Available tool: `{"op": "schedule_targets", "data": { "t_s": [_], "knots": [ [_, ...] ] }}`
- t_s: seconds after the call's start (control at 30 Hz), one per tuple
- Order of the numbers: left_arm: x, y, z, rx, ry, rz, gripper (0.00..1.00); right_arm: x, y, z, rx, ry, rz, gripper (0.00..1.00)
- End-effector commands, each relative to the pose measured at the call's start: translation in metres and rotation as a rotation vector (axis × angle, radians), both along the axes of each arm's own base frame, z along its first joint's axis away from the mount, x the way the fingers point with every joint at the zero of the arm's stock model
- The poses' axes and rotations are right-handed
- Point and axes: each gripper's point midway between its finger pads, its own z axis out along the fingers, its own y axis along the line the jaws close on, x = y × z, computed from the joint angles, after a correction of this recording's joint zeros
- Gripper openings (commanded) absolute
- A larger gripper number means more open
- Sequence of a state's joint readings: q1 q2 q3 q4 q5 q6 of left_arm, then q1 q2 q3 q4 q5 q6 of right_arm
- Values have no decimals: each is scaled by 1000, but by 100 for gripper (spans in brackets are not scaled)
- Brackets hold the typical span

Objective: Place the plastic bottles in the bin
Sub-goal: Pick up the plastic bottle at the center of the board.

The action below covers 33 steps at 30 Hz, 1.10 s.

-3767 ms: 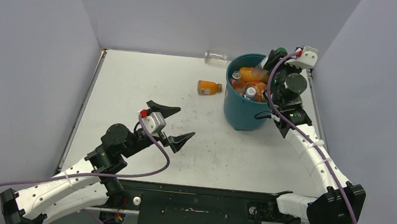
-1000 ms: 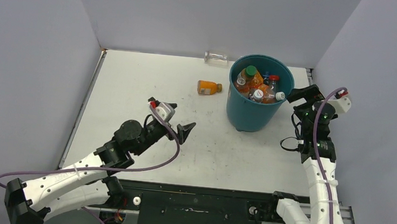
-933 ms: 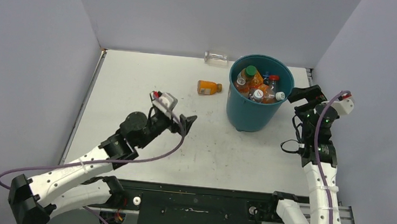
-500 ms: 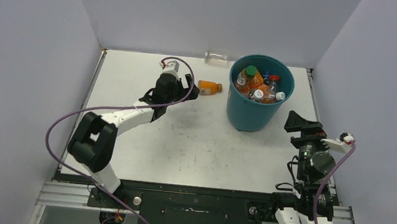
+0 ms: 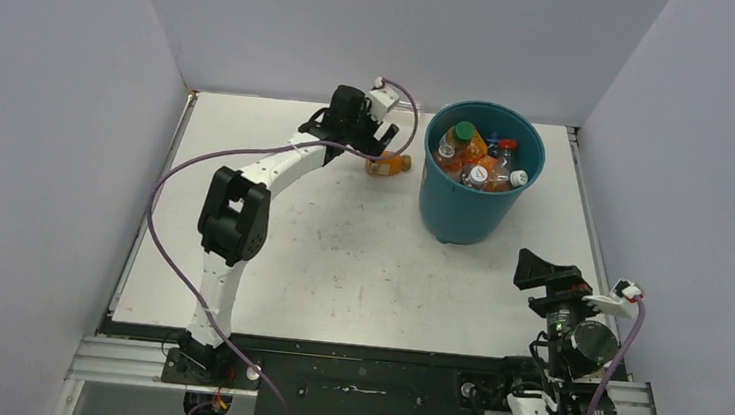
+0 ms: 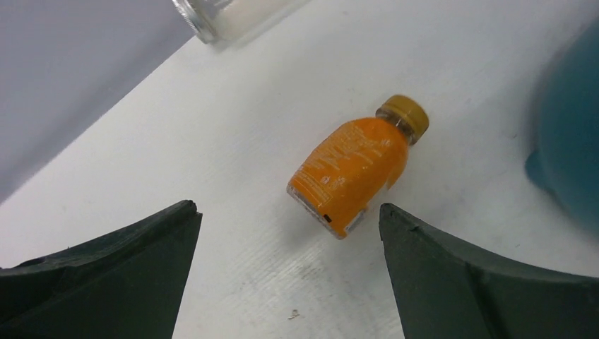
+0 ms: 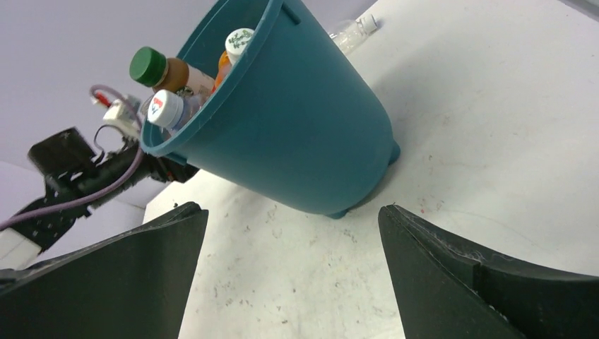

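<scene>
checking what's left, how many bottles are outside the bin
3: an orange bottle lying on the table left of the bin, a clear bottle by the back wall, and another clear one behind the bin.

Left end effector [image 6: 286, 212] outstretched, agape; right end effector [image 7: 289, 212] tucked, agape

Overhead, two wrist close-ups; shared bin [image 5: 459, 210]

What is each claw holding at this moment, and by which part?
Nothing is held. The left claw stands open over the orange bottle, not touching it; the right claw is open and empty.
</scene>
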<state>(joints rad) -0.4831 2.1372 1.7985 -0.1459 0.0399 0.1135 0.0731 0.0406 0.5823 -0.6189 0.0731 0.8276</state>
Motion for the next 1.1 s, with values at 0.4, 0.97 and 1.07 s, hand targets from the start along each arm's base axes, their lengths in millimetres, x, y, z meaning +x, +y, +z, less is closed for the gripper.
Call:
{"op": "schedule_targets", "data": {
  "t_s": [0.4,0.97,1.07],
  "knots": [
    [-5,-52,-56,468,-42,-557,96,-49,16,-8,-130,118,151,96],
    [2,-49,-123,455,27,-501,91,-48,17,-10,-130,117,163,96],
    [6,-48,-125,450,19,-475,84,-47,17,-11,-125,120,160,96]
  ]
}}
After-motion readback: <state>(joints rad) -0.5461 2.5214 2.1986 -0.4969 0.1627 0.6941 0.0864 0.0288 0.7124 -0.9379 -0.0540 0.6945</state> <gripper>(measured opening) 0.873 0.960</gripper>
